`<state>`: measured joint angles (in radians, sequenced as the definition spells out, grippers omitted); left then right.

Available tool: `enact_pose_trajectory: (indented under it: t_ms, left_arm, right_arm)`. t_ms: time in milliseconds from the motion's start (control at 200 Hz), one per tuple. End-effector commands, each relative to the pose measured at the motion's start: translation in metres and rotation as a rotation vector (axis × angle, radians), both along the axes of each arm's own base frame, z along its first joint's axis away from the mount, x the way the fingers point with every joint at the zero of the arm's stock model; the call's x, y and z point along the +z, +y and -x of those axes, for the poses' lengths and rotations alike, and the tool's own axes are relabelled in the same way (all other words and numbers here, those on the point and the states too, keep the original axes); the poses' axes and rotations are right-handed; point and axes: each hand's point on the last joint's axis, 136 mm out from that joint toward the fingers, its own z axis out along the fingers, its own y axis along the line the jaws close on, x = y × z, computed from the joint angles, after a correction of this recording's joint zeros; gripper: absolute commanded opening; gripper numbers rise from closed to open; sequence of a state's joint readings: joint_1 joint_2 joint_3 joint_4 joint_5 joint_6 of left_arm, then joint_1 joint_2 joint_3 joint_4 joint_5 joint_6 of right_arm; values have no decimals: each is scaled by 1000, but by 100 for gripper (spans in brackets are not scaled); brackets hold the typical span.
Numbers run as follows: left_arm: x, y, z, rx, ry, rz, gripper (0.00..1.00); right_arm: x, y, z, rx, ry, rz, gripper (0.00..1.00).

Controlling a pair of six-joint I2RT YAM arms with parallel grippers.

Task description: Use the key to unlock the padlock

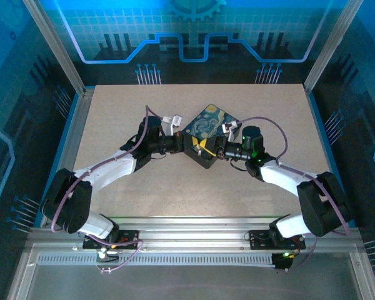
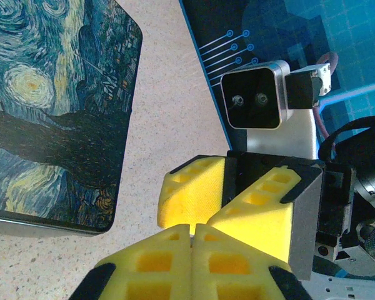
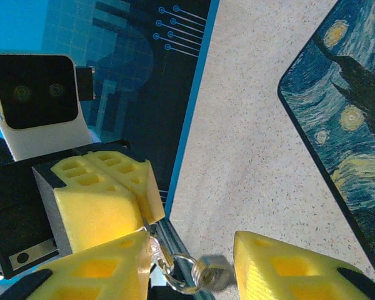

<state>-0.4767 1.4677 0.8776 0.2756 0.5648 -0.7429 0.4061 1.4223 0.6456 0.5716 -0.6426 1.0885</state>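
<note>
Well, nothing's unlocked yet: the left gripper (image 3: 142,209) is clenched on what we take for the key (image 3: 152,234), its ring (image 3: 178,270) dangling below, near the box (image 3: 344,112). Our right gripper (image 3: 192,253) gapes wide, gripping nothing, with a silvery lump (image 3: 214,274) on that ring hanging between its fingers (image 3: 287,265); padlock or not, we cannot tell.

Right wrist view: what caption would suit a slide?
The left gripper, shut, dangles a silvery ring between the right gripper's open fingers, beside a painted box.
</note>
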Motion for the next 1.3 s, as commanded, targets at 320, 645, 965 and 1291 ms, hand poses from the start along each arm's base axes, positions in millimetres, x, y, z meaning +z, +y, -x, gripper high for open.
enact_pose_trajectory:
  t_ms: [320,645,965,1291]
  left_arm:
    - [3,4,-5,13,5,52,0]
    - [6,4,-5,8,9,81,0]
    - [7,6,-6,13,11,105,0]
    - [4,5,-8,15,17,113,0]
  right_arm:
    - [21,18,6,48,-48,-79,32]
    - [26,24,6,70,-52,-122,22]
    - [36,23,8,67,-74,-134,11]
    - [53,17,9,32,-146,-151,0]
